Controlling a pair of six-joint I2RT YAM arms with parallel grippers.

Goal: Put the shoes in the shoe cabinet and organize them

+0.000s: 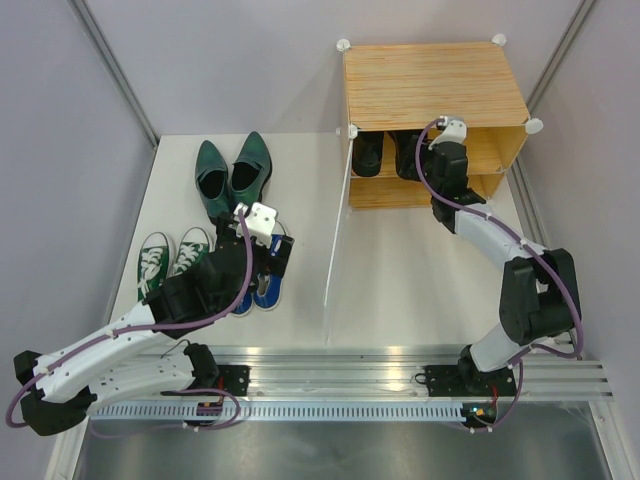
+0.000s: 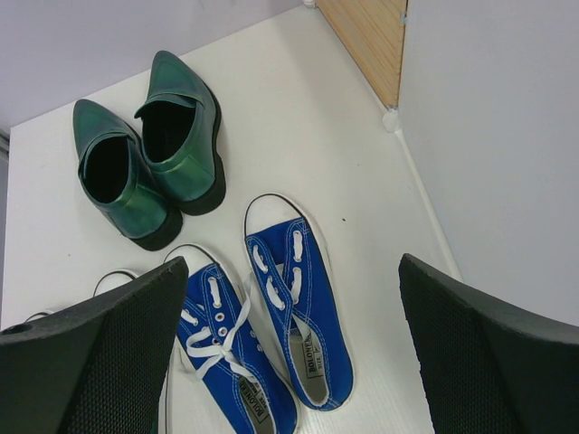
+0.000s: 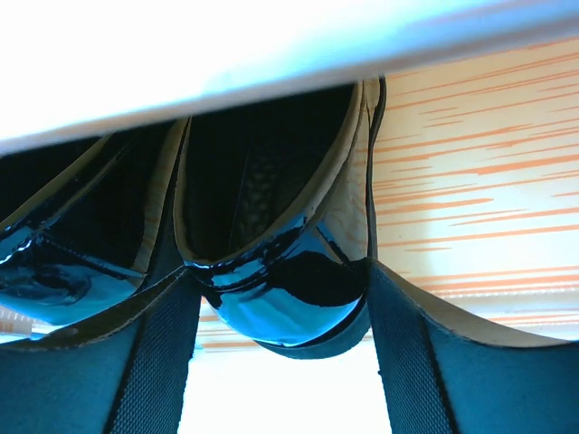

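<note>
The shoe cabinet [image 1: 435,85] stands at the back right, its translucent door panel [image 1: 338,250] swung open. Two black dress shoes [image 1: 368,152] sit on its upper shelf. My right gripper [image 1: 440,150] reaches into that shelf; in the right wrist view it [image 3: 280,353] is closing on the heel of the right-hand black shoe [image 3: 280,298]. My left gripper [image 2: 294,353] is open, hovering above the blue sneakers [image 2: 298,307] on the table. The dark green pointed shoes [image 2: 181,131] lie beyond them. The green white-toed sneakers [image 1: 170,258] lie at the left.
The open door panel [image 2: 488,136] stands upright just right of the blue sneakers. Empty shelf space lies to the right of the right-hand black shoe. Grey walls enclose the table on both sides.
</note>
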